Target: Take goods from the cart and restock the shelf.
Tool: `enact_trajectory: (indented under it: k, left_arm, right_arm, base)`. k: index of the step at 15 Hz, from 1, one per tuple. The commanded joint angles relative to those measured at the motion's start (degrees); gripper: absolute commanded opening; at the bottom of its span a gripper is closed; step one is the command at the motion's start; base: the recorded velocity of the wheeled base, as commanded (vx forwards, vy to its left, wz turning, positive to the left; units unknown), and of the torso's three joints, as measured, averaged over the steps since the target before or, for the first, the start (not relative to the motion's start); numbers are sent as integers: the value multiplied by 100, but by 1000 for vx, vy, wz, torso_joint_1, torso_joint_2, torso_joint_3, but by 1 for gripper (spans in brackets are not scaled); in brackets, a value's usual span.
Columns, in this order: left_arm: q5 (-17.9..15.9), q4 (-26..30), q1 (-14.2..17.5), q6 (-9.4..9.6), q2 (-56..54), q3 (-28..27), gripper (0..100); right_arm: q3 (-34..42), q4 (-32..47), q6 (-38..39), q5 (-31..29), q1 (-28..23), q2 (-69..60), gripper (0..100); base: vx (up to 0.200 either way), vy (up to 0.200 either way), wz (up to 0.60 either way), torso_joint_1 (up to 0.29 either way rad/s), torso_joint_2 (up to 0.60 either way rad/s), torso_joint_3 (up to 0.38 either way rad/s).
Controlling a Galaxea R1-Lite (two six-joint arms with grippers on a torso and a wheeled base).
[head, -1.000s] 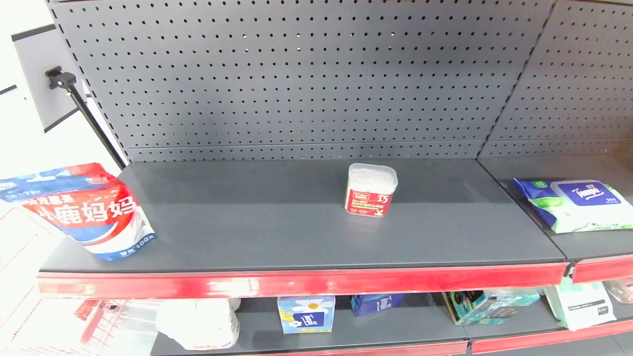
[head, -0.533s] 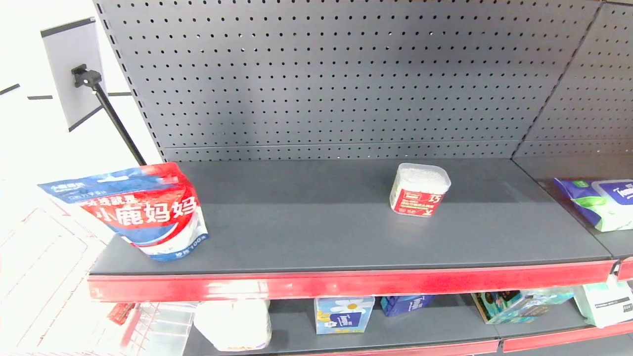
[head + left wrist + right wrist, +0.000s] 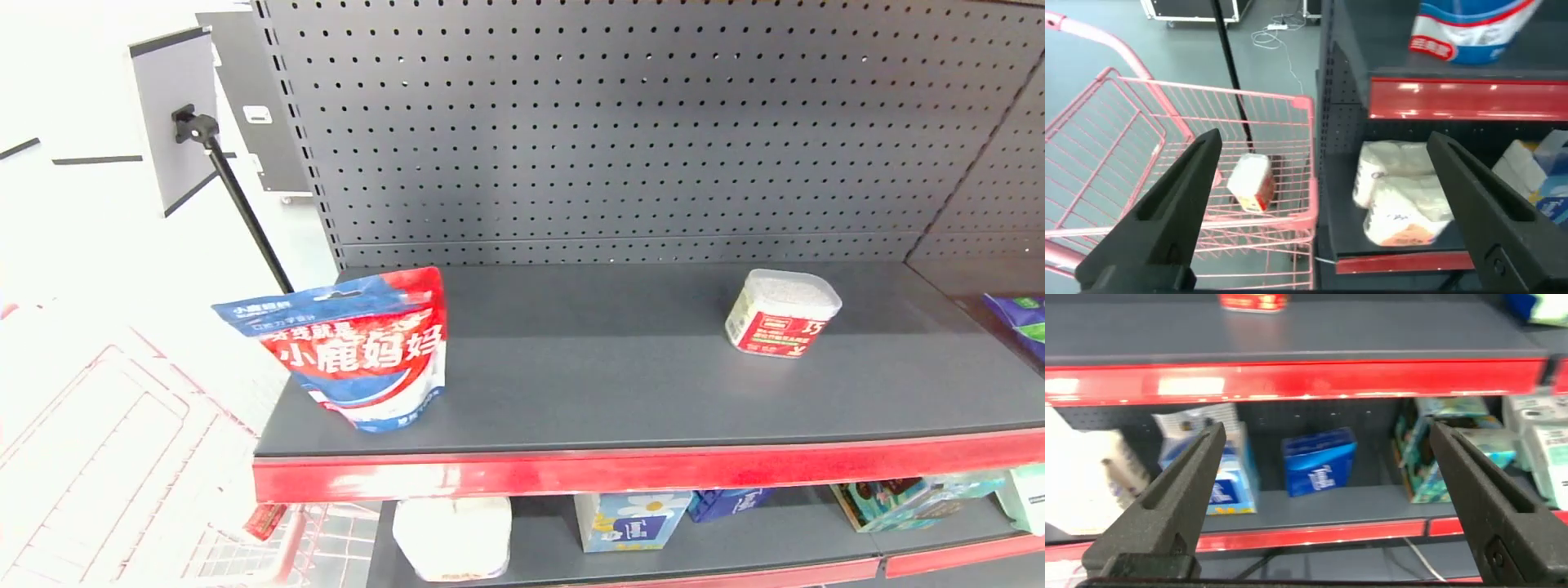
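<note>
A red, white and blue pouch (image 3: 351,351) stands near the left end of the grey shelf (image 3: 637,400), and its bottom edge also shows in the left wrist view (image 3: 1470,28). Further right on the same board sits a white tub with a red label (image 3: 780,314) (image 3: 1253,300). The pink wire cart (image 3: 114,465) (image 3: 1167,139) stands left of the shelf and holds a white and red carton (image 3: 1249,184). My left gripper (image 3: 1323,140) is open, low down, facing the cart and the shelf's left end. My right gripper (image 3: 1327,429) is open below the shelf's red front strip (image 3: 1306,376).
The lower shelf holds a white roll pack (image 3: 453,539) (image 3: 1396,196), a flowered tissue box (image 3: 624,518), a blue pack (image 3: 731,500) (image 3: 1319,461) and more packs to the right. A sign on a black pole (image 3: 237,196) rises left of the pegboard. A wipes pack (image 3: 1024,322) lies at the right edge.
The head camera has swung left, so the pouch and tub sit further right in the picture and more of the cart shows. Nothing on the shelf itself has moved.
</note>
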Motion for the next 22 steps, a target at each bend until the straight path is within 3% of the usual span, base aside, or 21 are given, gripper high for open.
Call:
enact_trajectory:
  k: [1,22]
  left_arm:
    - [2,-7,0,-2,2,0,100]
    - [2,2,0,-2,2,0,100]
  right_arm:
    - [1,-3,1,0,0,2,100]
    - [1,-3,1,0,0,2,100]
  base:
    - [0,200,0,2,2,7]
    - [0,200,0,2,3,3]
